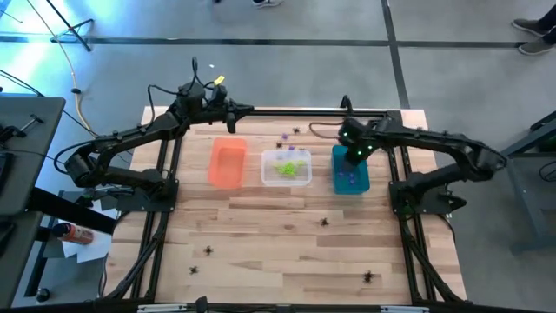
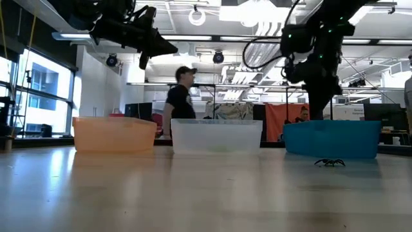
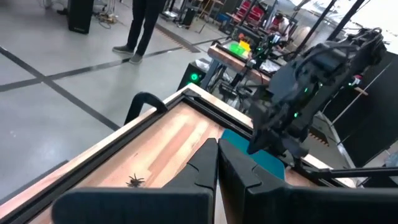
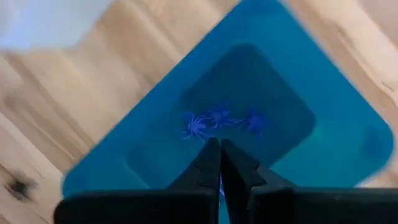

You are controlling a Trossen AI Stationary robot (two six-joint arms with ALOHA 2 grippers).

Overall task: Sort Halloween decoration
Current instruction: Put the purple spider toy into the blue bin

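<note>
Three bins stand in a row: orange, clear holding lime green spiders, and teal holding purple spiders. My right gripper is shut and points down over the teal bin, above the purple spiders, with a bit of purple visible between its fingers. My left gripper is shut and held high and nearly level over the table's far edge, behind the orange bin. Black spiders lie loose on the wood. A black one and purple ones lie near the far edge.
The near half of the wooden table holds only scattered black spiders, one of them just in front of the teal bin. Dark arm frames run along both sides. A person stands in the room beyond the table.
</note>
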